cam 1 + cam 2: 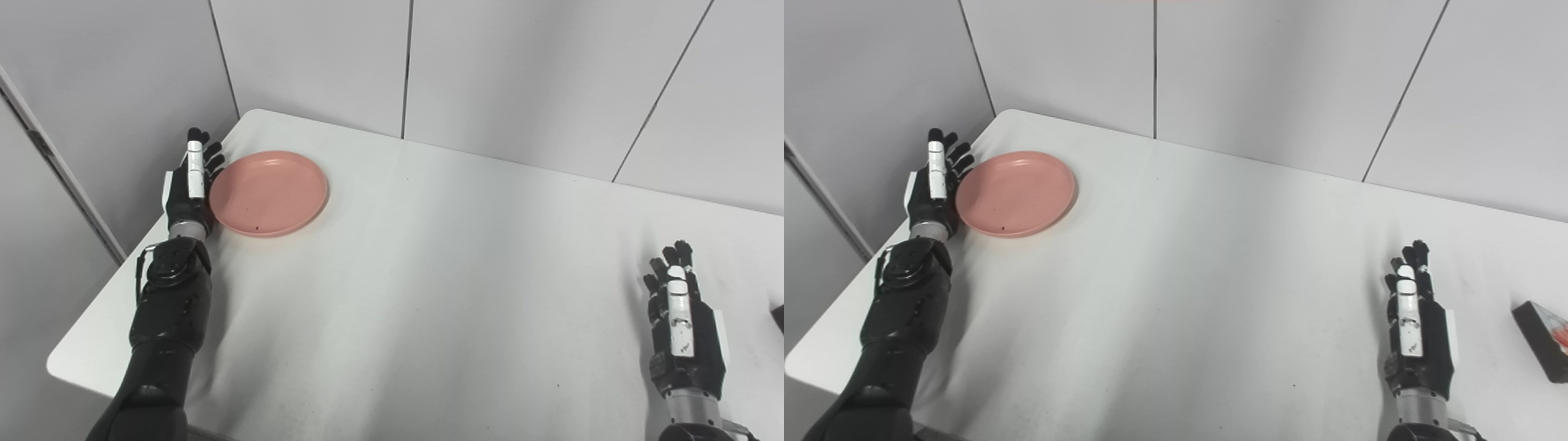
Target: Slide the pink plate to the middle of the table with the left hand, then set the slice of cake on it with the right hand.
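The pink plate lies flat near the table's far left corner. My left hand stands on edge right against the plate's left rim, fingers straight and apart, holding nothing. My right hand rests open near the table's front right, fingers pointing away from me. The slice of cake, dark with a white and red top, lies on the table to the right of my right hand, a short gap away; in the left eye view only its dark tip shows at the picture's edge.
The white table has its left edge close to my left hand, and grey wall panels stand behind it. The plate sits a little in from the far edge.
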{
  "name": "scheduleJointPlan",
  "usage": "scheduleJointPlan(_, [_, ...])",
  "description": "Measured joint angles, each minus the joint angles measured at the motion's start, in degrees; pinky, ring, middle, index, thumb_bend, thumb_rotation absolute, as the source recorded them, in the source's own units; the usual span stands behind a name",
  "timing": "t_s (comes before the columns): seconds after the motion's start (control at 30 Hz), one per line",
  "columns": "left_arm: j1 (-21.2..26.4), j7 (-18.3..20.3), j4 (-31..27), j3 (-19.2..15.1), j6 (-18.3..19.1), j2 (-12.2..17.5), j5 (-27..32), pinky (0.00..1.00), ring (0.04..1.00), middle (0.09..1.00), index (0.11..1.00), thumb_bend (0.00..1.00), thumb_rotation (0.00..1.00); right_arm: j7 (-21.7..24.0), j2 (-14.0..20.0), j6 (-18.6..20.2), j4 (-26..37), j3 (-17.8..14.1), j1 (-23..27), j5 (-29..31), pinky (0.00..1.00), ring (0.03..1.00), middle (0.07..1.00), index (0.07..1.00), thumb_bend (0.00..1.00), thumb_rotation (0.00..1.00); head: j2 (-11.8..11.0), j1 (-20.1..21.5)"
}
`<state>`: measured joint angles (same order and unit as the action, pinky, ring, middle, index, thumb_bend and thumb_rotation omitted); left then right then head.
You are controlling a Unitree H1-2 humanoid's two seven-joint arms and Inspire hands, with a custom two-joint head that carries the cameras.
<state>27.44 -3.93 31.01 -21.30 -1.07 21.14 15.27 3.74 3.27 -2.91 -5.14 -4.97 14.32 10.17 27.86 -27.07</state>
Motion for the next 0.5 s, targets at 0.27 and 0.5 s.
scheduleJointPlan(0.27, [0.7,1.9,1.5,1.3,-0.1,0.5,0.4,0.93,0.935,0.927,0.925,0.92,1.0,0.0,-0.2,0.0,0.0,0.0,0.0,0.1,1.0,1.0,1.0,1.0,0.45,0.82,0.2,0.2])
scheduleJointPlan(0.5, [1.1,3.5,1.6,2.9,-0.2,0.4,1.3,0.94,0.923,0.918,0.916,0.9,1.0,0.0,0.0,0.0,0.0,0.4,0.0,-0.3,1.0,1.0,1.0,0.999,0.45,0.85,0.3,0.7])
